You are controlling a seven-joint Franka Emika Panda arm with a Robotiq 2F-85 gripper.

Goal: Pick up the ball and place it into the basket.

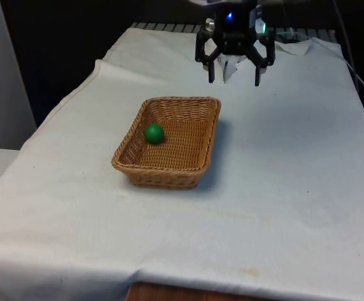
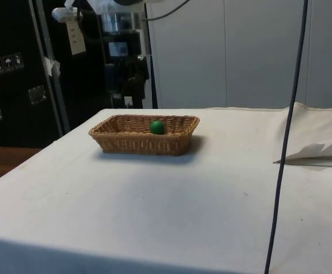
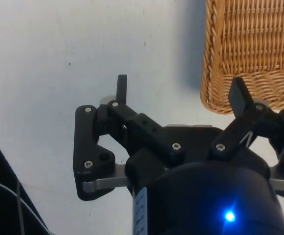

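On the white cloth [image 1: 282, 188] a wicker basket [image 1: 197, 160] is seen, the green ball [image 1: 155, 133] lying inside near its left side. Beyond it the gripper [image 1: 234, 78] is held above the table, fingers [image 3: 121, 88] spread apart and empty, a detail confirmed from the wrist.

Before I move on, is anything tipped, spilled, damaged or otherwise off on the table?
Nothing stands out. The wicker basket sits flat and intact on the white cloth, with the green ball resting inside it. The claw hangs open and empty above the cloth beyond the basket's far end.
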